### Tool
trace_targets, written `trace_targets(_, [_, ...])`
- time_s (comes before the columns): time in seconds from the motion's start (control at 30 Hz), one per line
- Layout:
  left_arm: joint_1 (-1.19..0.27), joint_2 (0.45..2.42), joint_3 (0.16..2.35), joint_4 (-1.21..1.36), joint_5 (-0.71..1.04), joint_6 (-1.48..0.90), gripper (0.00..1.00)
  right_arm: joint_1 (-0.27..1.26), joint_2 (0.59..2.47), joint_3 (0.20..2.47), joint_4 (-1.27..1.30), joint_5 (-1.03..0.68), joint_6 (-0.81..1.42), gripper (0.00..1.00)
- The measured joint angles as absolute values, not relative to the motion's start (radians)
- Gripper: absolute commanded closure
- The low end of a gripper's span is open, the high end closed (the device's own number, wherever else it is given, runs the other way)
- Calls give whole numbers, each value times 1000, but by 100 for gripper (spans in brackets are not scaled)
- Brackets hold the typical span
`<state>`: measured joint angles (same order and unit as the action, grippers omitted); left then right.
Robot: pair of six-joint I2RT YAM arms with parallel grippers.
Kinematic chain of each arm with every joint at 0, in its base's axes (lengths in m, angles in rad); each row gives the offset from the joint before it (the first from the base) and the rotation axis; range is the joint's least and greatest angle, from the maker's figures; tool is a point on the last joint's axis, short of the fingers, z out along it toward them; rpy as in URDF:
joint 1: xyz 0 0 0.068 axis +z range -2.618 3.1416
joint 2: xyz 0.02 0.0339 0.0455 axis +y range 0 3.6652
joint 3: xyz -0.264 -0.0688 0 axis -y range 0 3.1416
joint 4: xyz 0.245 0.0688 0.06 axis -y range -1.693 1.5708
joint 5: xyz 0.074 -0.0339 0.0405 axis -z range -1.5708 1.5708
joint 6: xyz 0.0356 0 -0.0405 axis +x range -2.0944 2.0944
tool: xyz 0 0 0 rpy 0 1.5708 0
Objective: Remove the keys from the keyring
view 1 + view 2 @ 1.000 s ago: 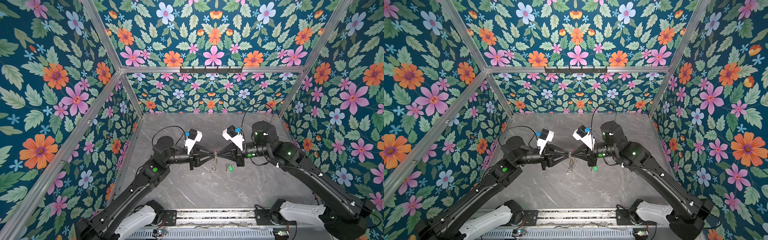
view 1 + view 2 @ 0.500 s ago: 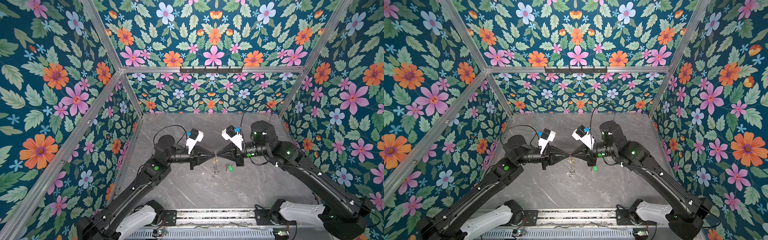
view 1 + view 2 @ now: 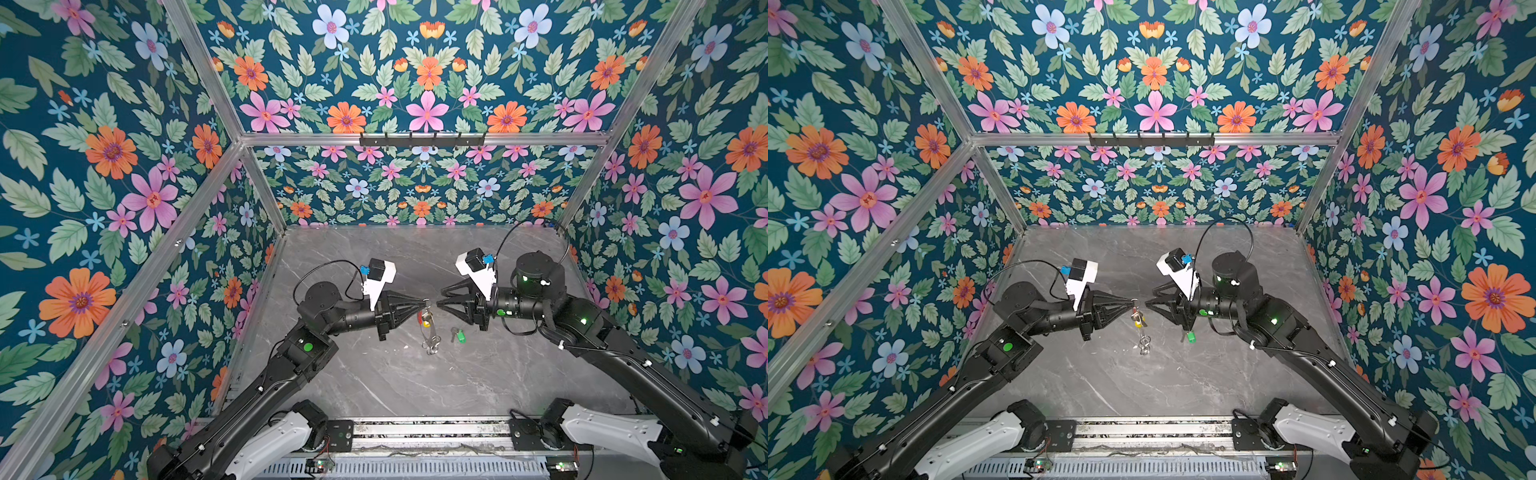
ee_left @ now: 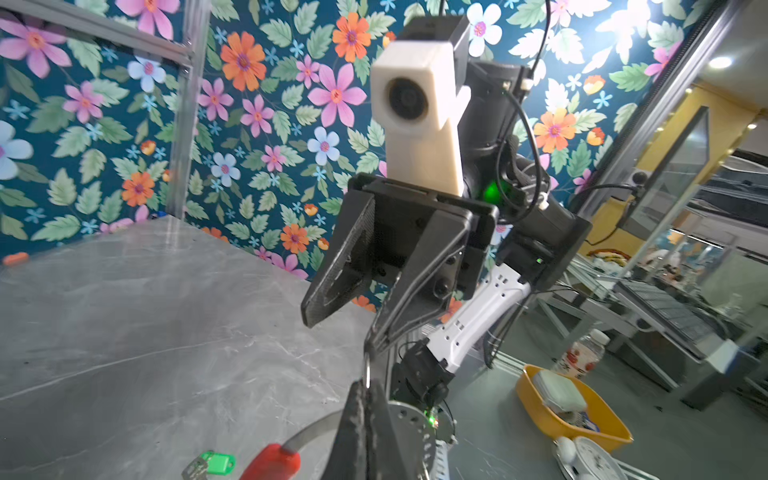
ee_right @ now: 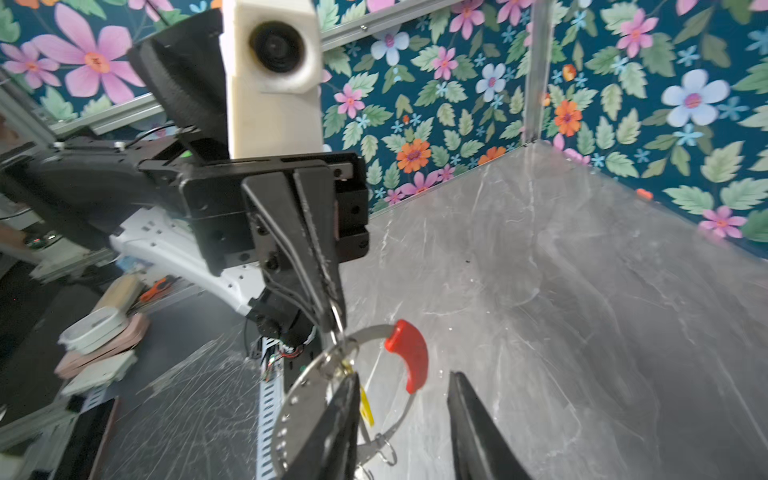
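Black jaws of the left gripper [image 3: 424, 302] were closed tight on the keyring [image 5: 409, 353], pinching it at the top of the loop, which hung below the tips. We found the right gripper [image 3: 439, 298] partly open and empty, just beside the loop. 1 yellow key [image 3: 425, 323] hung on the wire near the red sleeve [image 5: 409, 353]. 1 green key [image 3: 459, 336] lay apart on the table [image 3: 415, 386], off the ring in our judgement. We judged the step in hand to be taking the yellow key. It should be gripped by its head, not the wire, and drawn steadily along the loop while the left grip holds firm.
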<state>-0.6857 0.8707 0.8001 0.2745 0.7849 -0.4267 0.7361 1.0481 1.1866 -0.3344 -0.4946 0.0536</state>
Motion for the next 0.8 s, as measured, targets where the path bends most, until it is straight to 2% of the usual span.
trace_targets(0.47, [-896,871,779,253,260,-229,100,737,994,1024,-130,-389,131,62])
trace_targets(0.8, [-917,867,757,258,104,-181,100,736,982,986,-100,-363,150,62])
